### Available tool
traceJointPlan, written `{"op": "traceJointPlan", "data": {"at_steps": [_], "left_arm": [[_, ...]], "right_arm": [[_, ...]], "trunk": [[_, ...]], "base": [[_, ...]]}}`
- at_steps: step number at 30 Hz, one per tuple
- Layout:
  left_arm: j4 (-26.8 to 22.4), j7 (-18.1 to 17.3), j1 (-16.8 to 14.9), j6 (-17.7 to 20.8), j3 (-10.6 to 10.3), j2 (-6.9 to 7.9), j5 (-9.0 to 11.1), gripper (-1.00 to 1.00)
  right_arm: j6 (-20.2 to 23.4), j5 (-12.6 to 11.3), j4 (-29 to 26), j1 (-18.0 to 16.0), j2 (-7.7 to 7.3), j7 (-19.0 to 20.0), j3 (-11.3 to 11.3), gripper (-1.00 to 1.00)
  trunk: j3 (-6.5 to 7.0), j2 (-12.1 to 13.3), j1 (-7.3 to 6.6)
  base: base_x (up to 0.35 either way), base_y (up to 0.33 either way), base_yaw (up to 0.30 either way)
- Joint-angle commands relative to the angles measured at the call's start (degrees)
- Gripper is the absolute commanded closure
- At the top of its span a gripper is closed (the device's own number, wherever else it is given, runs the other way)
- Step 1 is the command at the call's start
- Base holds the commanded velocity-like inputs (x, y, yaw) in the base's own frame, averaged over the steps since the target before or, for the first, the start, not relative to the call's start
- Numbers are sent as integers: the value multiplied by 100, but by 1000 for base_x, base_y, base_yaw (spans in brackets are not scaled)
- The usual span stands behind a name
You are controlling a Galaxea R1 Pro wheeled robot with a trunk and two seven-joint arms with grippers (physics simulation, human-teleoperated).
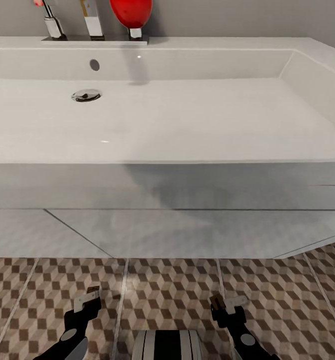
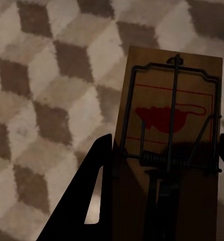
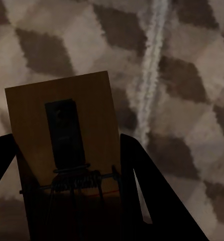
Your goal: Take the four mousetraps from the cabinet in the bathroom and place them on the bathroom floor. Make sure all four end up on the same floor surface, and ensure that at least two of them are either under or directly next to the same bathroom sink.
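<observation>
Each hand grips one mousetrap, left hand (image 1: 89,299) on the left mousetrap (image 2: 167,135) and right hand (image 1: 226,305) on the right mousetrap (image 3: 67,135), low over the bathroom floor (image 1: 172,295) with the sink (image 1: 187,120) at twelve o'clock, likely ready for setting down beside it.

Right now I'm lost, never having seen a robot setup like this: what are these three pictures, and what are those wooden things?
This is a simulated two-armed robot. The large picture comes from a camera on its head, looking down past both arms at a white sink on a vanity, with the cube-patterned floor below. The left gripper and right gripper are the dark shapes near the bottom edge. The other two pictures come from cameras on each wrist, looking along the fingers. Each gripper holds a mousetrap: the left one has a red-printed board and wire frame, the right one a dark plate and spring. Both hang over the floor tiles.
</observation>
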Motion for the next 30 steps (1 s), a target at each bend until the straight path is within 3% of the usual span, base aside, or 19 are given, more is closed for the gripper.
{"op": "traceJointPlan", "data": {"at_steps": [1,30], "left_arm": [[-6,60,-5,-24,-50,8,36,100],[-6,60,-5,-23,-53,-2,36,100]], "right_arm": [[-11,31,5,-3,-1,-30,15,100],[-12,27,5,-3,-1,-37,14,100]], "trunk": [[-3,-1,-1],[-26,-3,2]], "base": [[0,0,0],[0,0,0]]}}
